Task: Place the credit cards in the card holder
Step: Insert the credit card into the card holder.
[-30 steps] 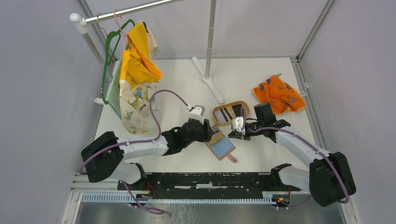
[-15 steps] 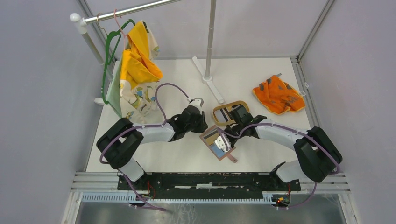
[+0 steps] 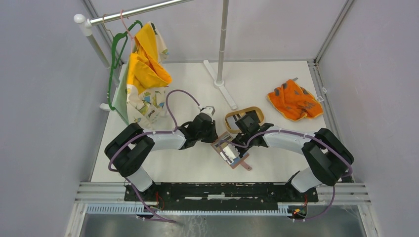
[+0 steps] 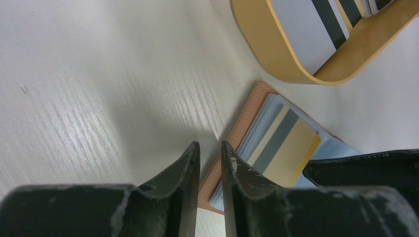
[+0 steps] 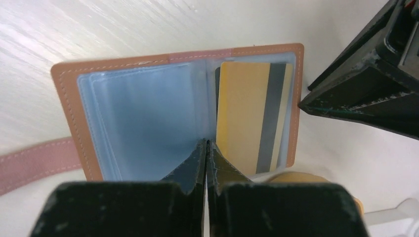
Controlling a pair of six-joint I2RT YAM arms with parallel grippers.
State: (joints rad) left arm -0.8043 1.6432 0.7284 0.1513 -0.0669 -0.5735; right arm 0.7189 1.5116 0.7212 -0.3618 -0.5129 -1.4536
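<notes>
The open card holder (image 5: pixel 143 113) lies flat on the table between both arms. One yellow striped card (image 5: pixel 242 113) is already seated in its pocket. At least two more credit cards (image 4: pixel 301 29) are seen in one oval wooden tray (image 4: pixel 286 66). The right gripper (image 5: pixel 206 148) is closed, with its tips set at the fold. The left gripper (image 4: pixel 210 153) stands nearly closed at the stitched edge; whether that edge is pinched cannot be told. The cards are judged light, stiff and slick, best pinched by a short edge.
</notes>
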